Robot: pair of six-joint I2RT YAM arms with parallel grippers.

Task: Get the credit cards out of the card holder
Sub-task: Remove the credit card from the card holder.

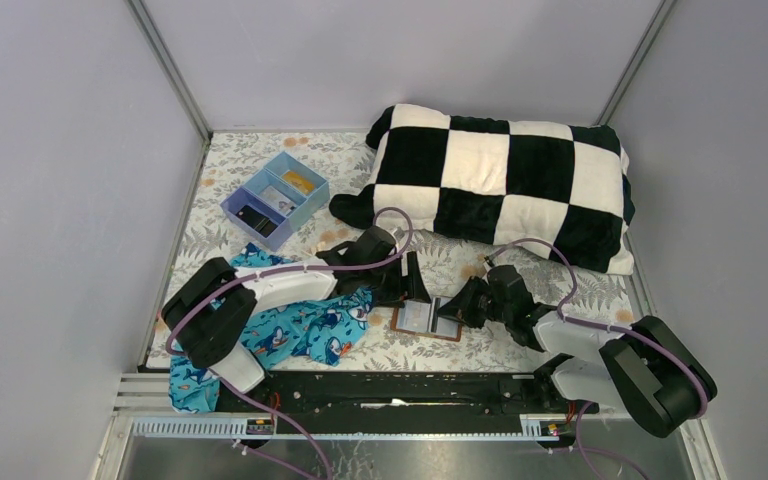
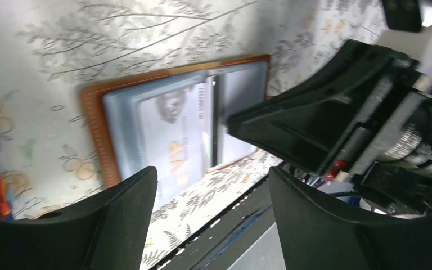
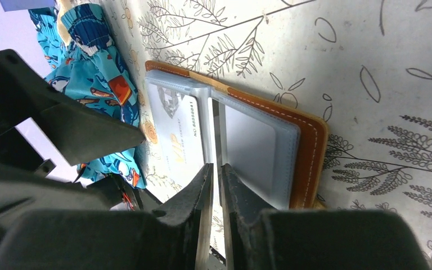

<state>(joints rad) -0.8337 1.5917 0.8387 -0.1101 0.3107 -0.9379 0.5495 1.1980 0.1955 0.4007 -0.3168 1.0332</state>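
The card holder (image 1: 427,318) lies open and flat on the tabletop (image 1: 400,355), at six o'clock from the checkered pillow (image 1: 500,180), between my two tools. My right tool (image 3: 216,167) is nearly closed, pinching a thin pale leaf that stands up at the fold. I take it for one of the holder's sleeves, though a card's edge would look the same. My left tool (image 2: 211,174) hangs wide open and empty over the near edge. A whitish credit card (image 3: 180,135) marked VIP sits in the clear sleeve at nine o'clock of that fold and seems to poke past the rim. To do this well, I should pin the holder firmly with the right, close the left fingers on that protruding edge, and draw the card along its slot rather than upward. The sleeves look slick and glossy, the card stiff and thin, and the brown leather rim is stitched and soft.
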